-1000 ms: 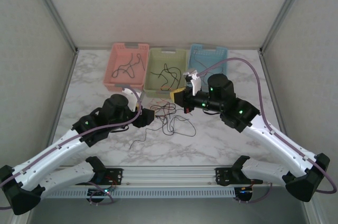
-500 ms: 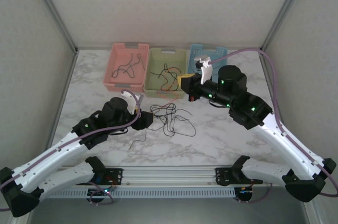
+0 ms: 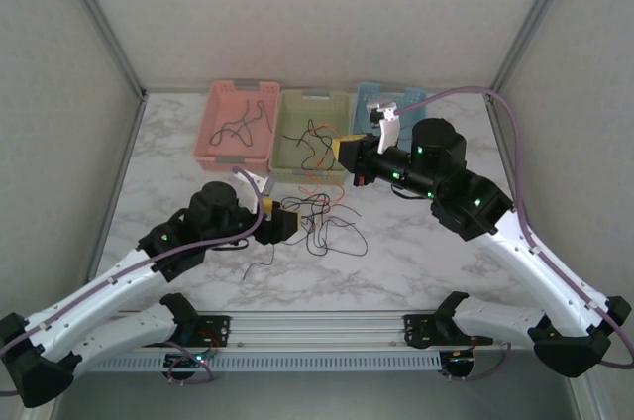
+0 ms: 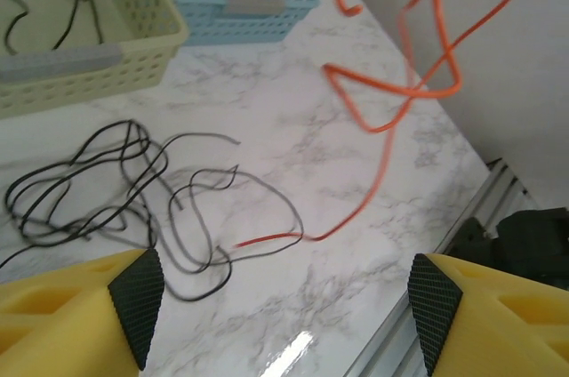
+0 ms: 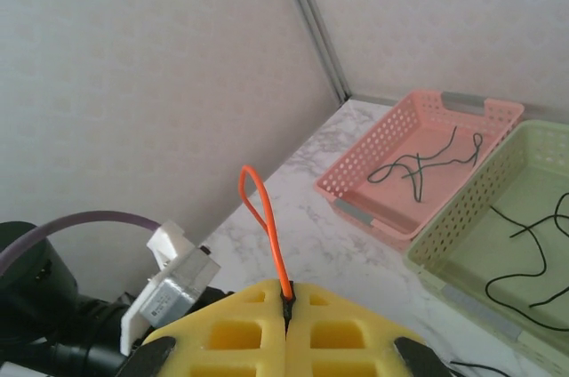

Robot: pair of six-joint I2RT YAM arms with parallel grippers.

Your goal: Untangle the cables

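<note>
Marble table (image 3: 416,252) was seen beneath both pincers. Pink basket (image 3: 213,133), green basket (image 3: 307,95) and blue basket (image 3: 401,98) were lined up beyond the left pincer (image 3: 282,222), with loose cables in each. Left pincer (image 4: 284,306) was spread wide with nothing gripped, and the black cable tangle (image 4: 89,190) lay just ahead of it. Right pincer (image 5: 286,301) was pressed together, pinching the orange cable (image 5: 267,226), a loop stuck out above its fingers. The rest (image 4: 391,128) was hung below it, down to the table.

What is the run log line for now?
right gripper: shut on orange cable, in air | left gripper: open above black cables on table
</note>
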